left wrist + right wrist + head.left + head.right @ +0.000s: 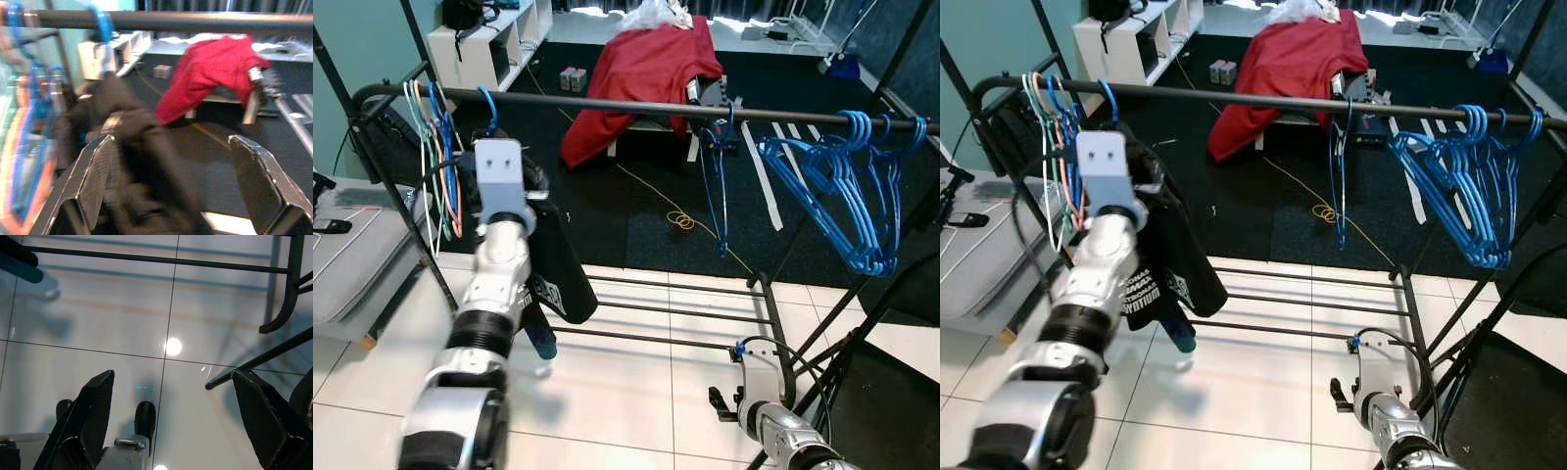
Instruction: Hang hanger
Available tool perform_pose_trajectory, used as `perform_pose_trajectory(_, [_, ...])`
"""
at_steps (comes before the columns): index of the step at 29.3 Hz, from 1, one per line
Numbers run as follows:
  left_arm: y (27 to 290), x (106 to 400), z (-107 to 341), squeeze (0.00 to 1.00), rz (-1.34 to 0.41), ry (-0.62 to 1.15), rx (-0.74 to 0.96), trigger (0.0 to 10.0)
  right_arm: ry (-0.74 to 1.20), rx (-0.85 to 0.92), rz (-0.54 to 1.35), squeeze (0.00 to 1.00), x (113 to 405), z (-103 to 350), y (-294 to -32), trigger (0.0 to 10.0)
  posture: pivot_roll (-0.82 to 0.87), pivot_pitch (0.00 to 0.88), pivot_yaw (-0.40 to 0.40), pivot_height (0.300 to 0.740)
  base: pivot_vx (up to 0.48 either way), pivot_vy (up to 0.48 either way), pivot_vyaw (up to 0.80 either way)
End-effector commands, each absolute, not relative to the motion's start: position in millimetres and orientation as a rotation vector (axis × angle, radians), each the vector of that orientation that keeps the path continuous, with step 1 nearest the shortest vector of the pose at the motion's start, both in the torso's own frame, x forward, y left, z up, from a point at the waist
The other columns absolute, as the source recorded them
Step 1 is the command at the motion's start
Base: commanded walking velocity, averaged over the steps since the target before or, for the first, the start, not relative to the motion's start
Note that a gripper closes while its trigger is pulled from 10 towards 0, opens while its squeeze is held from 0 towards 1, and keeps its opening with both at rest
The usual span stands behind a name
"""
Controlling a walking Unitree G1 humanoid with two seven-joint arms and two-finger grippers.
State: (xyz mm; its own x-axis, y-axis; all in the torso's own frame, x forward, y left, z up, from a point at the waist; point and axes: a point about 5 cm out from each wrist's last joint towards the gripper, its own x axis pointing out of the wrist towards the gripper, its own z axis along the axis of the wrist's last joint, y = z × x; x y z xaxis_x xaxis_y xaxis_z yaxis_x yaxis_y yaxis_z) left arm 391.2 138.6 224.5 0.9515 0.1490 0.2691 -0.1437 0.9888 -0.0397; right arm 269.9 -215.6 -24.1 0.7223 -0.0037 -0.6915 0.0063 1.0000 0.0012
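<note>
A black garment [1170, 264] on a blue hanger [1110, 98] is seen suspended from the dark rail [636, 106] of a clothes rack, the hook looped over the rail near its left end. The left gripper [176, 196] is raised just before the garment; in the left wrist view its two black fingers [95, 176] are spread wide with nothing clamped between them — the blurred cloth appears to lie ahead within the gap. The garment hangs straight down, its long axis vertical, the hook opening over the rail at the top. Pale and orange hangers [431, 147] are crowded just to its left; a lone blue hanger [715, 186] and a cluster of blue hangers [852, 186] hang further right. The right gripper [171, 431] is held low over white floor tiles [122, 313], its fingers parted and empty.
</note>
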Motion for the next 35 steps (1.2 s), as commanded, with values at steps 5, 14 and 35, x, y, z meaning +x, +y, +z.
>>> perform_pose_trajectory(5, [125.6, 392.4, 221.7, 0.00, 0.151, -0.246, 0.055, 10.0, 0.773, 0.009, -0.012, 0.00, 266.6, -27.0, -215.2, 10.0, -0.07, 0.079, 0.009, 0.740, 0.000, 0.000, 0.00])
perform_pose_trajectory(14, [140.9, 396.4, 204.6, 0.00, 0.313, -0.134, 0.254, 10.0, 0.769, 0.017, -0.014, 0.00, 266.8, -27.1, -214.4, 10.0, -0.07, 0.085, 0.015, 0.740, 0.000, 0.000, 0.00])
perform_pose_trajectory(35, [157.4, 402.2, 183.6, 0.00, 0.295, 0.056, 0.316, 0.0, 0.759, 0.023, -0.018, 0.00, 267.7, -26.3, -213.9, 10.0, -0.08, 0.109, 0.022, 0.740, 0.000, 0.000, 0.00])
